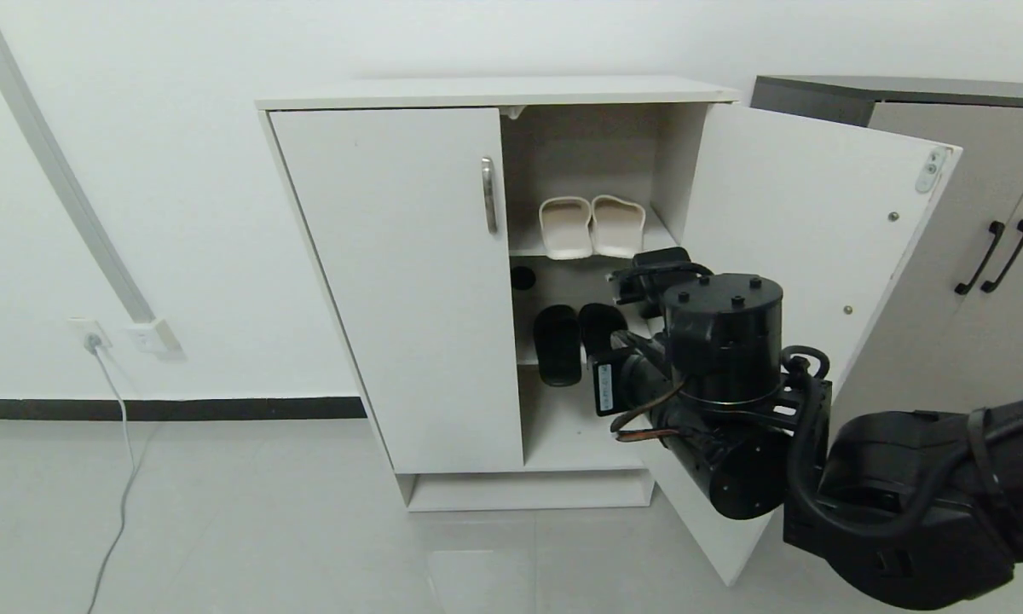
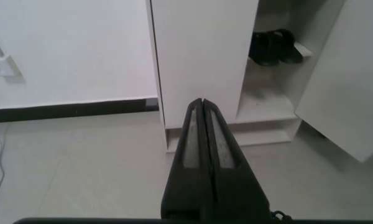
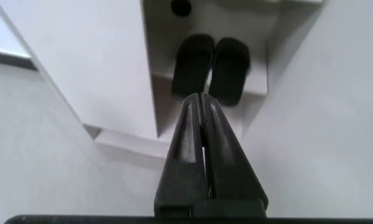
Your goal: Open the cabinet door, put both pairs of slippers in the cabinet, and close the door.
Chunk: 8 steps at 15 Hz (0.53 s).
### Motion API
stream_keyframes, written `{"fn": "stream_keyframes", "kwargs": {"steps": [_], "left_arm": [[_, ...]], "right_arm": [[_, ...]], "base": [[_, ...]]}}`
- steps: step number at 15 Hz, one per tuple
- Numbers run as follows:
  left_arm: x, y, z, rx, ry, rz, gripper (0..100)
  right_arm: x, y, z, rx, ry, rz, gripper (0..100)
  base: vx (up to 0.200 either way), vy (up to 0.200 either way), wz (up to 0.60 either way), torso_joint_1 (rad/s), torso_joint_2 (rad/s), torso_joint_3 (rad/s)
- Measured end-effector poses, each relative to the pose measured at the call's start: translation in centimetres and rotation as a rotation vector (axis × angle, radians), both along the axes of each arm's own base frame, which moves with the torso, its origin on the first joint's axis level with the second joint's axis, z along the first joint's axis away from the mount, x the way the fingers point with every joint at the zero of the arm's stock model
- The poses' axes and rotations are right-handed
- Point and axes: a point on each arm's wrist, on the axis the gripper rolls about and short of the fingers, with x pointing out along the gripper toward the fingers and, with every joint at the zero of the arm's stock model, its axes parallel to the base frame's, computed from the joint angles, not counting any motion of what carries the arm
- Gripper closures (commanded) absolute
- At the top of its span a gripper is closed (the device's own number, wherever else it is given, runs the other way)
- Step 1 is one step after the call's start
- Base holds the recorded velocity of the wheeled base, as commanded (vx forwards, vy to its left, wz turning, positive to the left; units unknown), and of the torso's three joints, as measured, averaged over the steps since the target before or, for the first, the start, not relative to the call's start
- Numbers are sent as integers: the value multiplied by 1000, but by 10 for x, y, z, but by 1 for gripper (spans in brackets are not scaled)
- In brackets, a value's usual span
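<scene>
Both pairs of slippers sit inside the cabinet point(image 1: 477, 92), whose right door point(image 1: 784, 281) stands open.

The white slippers point(image 1: 592, 226) lie side by side on the upper shelf and the black slippers point(image 1: 575, 341) on the shelf below; the left door point(image 1: 392, 281) is closed. The right end effector point(image 3: 202, 99), pressed together and empty, is in front of the open compartment near the black pair. The left end effector point(image 2: 202, 102), also pressed together, hangs over the floor point(image 2: 81, 168) before the cabinet.

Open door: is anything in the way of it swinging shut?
Yes. The right arm sits in the opening, between the open door and the black slippers. It probably must pull back first.
</scene>
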Motion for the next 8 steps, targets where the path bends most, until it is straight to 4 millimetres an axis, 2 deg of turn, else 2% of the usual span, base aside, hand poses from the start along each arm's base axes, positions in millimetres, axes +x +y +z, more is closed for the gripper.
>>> {"fn": "stream_keyframes", "kwargs": {"steps": [8], "left_arm": [[0,0,0,0,0,0,100]], "right_arm": [[9,-2,-11,-28,21,-17,100]], "base": [[0,0,0,0,0,0]]}}
